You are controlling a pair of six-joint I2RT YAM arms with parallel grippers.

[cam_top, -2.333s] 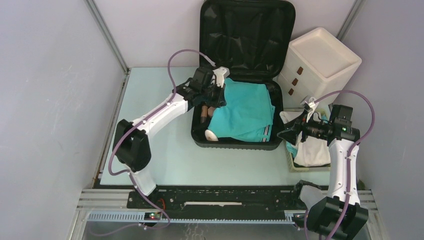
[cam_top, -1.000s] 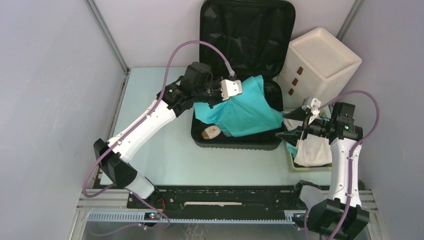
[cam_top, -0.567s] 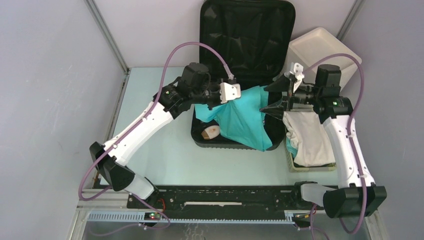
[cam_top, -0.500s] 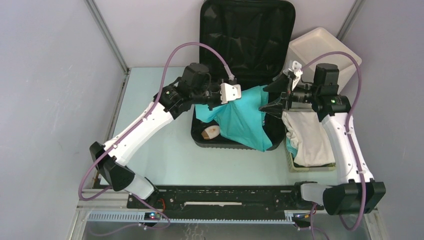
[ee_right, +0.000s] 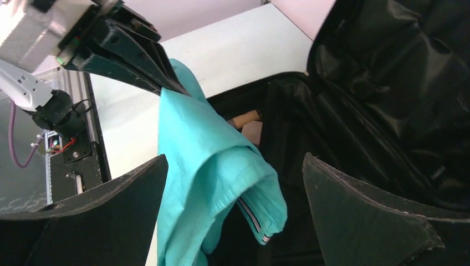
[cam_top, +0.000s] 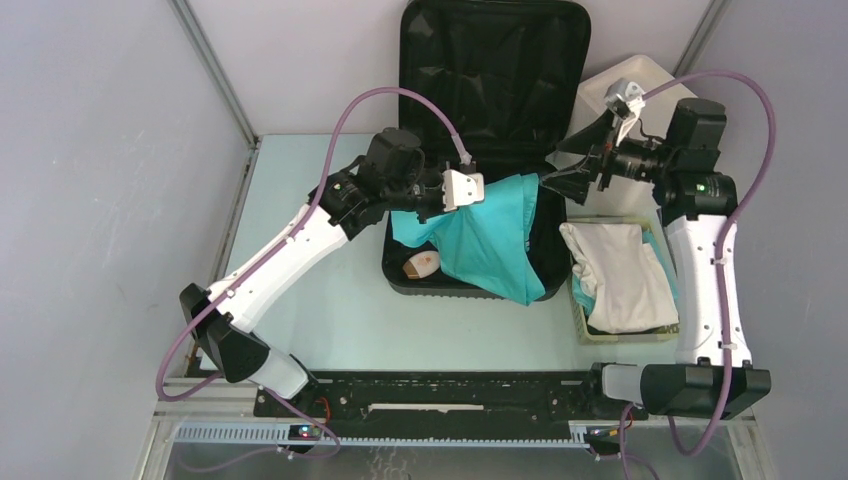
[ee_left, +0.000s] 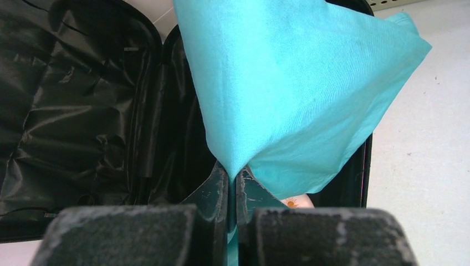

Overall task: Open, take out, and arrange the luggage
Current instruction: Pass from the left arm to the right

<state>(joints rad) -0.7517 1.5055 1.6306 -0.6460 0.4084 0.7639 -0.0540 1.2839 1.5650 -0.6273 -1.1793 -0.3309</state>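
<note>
The luggage [cam_top: 470,285] is a black hard-shell suitcase lying open, its lined lid [cam_top: 495,70] standing upright. My left gripper [cam_top: 468,200] is shut on a corner of a teal garment [cam_top: 490,245], which hangs from it over the suitcase base. In the left wrist view the teal garment [ee_left: 288,83] spreads out from the pinched jaws of the left gripper [ee_left: 233,177]. My right gripper [cam_top: 575,165] is open and holds nothing, hovering by the suitcase's right edge. In the right wrist view the right gripper [ee_right: 234,160] faces the hanging teal garment [ee_right: 205,183] and the black lining [ee_right: 388,83].
A cream object [cam_top: 422,265] and a brown item [ee_right: 244,118] lie in the suitcase base. A white drawer box [cam_top: 640,80] stands at the back right, partly behind the right arm. A pale slatted basket [cam_top: 620,335] holds white cloth [cam_top: 620,275].
The right arm has swung from over the basket up to the suitcase's right edge, its jaws opening wider. The left gripper has kept hold of the raised teal garment.
</note>
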